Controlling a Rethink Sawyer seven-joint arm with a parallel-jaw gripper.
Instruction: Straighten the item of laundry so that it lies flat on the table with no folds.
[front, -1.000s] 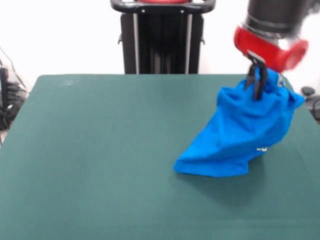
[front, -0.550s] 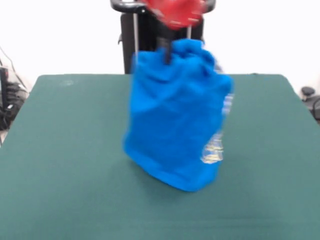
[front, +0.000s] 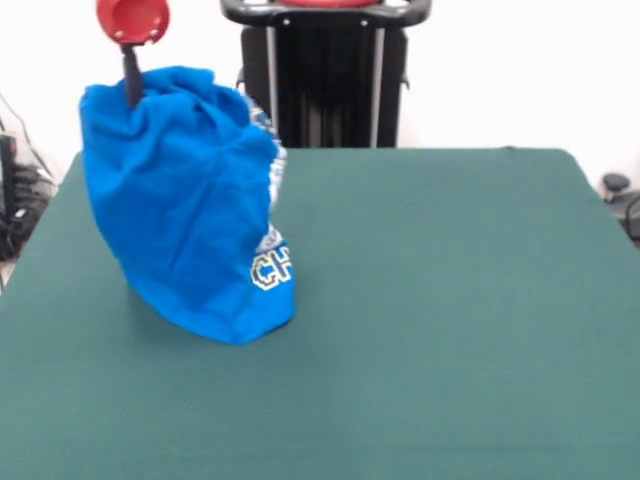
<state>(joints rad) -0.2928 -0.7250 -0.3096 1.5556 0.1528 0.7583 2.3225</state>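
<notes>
the red and black arm comes down at the upper left of the front view, showing only its round red end and a thin black gripper below it. the gripper's tips are buried in the top edge of the bright blue short-sleeved t-shirt, clamped on the cloth and holding it up.

there is one shirt. it hangs bunched and creased from the gripper over the left part of the dark green felt-topped table, its lower hem at or just above the cloth top; i cannot tell whether it touches. pale lettering reading "ch" shows at its lower right edge.

a black upright stand rises behind the table's far edge. dark cables lie off the table's left side.
</notes>
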